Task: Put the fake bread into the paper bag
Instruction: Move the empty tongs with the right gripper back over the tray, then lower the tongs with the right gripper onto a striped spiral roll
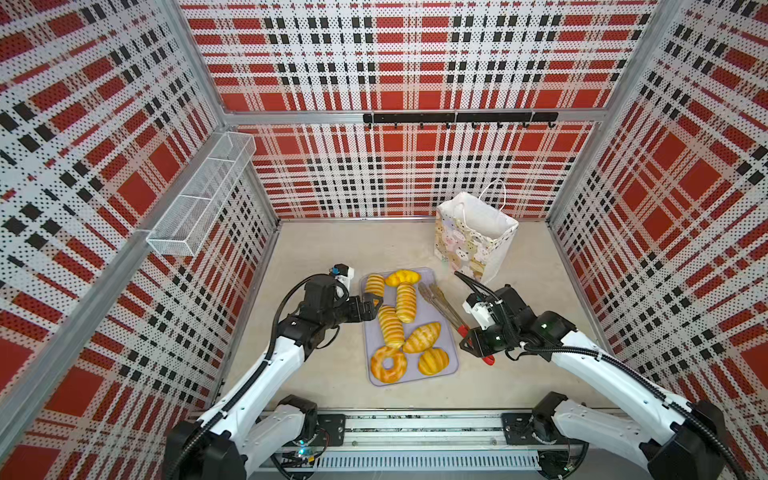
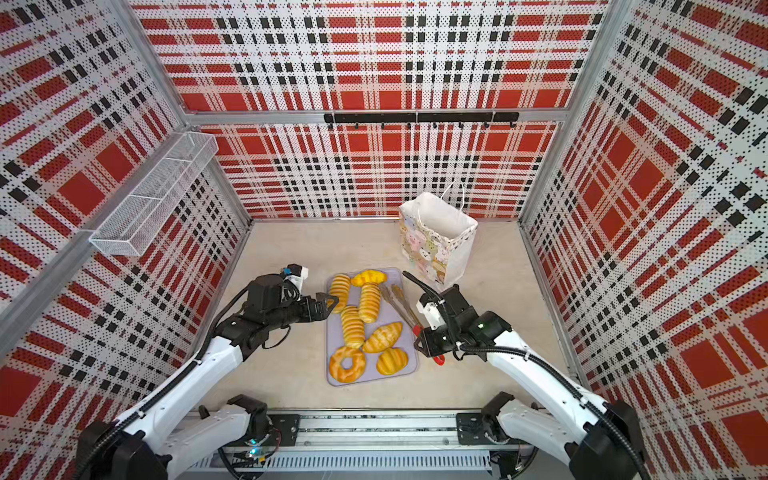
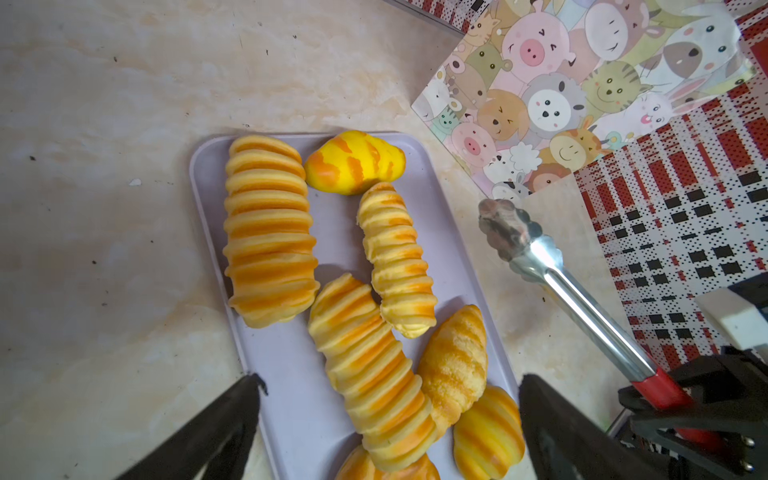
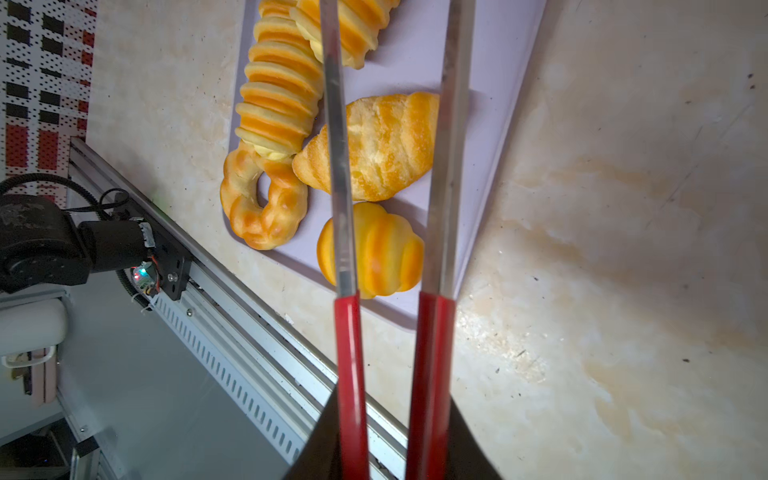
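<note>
White arms point(image 1: 286, 353) (black joints point(image 1: 320, 295), corrugated cables point(image 1: 284, 301)).

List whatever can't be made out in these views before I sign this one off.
- Paper bag floor: both top views, hidden by its own walls; contents cannot be told.
- Right gripper contact with the tongs: right wrist view, jaws cut off by the bottom edge.
- Doughnut: left wrist view, cut off by the bottom edge, overlapped by a ridged roll.

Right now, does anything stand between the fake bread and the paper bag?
Only the tongs, held in the right gripper, stretch along the edge of the tray between the fake bread and the upright, open paper bag.
</note>
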You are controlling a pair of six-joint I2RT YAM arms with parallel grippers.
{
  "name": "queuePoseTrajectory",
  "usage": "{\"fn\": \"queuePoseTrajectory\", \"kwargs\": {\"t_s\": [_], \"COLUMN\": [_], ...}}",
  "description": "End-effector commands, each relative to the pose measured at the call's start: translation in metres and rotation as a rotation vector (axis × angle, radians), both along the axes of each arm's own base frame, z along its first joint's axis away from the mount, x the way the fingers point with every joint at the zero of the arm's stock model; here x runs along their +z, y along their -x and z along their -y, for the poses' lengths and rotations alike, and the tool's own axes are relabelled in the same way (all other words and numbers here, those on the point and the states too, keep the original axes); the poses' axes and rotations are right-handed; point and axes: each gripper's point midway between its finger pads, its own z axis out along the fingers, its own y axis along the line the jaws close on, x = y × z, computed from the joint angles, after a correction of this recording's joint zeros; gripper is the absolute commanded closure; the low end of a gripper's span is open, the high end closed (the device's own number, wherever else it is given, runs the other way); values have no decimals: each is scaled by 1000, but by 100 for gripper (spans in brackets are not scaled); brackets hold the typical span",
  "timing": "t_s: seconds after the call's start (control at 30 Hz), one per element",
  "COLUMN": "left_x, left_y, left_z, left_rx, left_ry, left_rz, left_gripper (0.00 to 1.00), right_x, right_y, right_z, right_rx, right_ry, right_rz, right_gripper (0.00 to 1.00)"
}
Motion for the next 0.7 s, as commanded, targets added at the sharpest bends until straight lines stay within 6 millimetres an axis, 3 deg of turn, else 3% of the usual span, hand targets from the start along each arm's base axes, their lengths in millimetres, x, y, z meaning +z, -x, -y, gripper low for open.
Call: {"fn": "queuePoseTrajectory", "kwargs": {"t_s": [0.0, 0.3, 0.67], "left_x": [-3, -5, -24], "left_y": [0, 8, 13], "left_z": [3, 10, 17], "left_rx": [-18, -35, -45], "left_ry": [18, 19, -18], "left_rz": [-6, -6, -67], "left_gripper": [1, 2, 2], "right_x": [7, 12, 17], "right_y": [3, 6, 3], "right_z": [-14, -26, -33], "right_rx": [19, -1, -33], "right_ry": [-71, -130, -167], "right_rz": [-29, -123, -153], "right_gripper": [70, 65, 68]}}
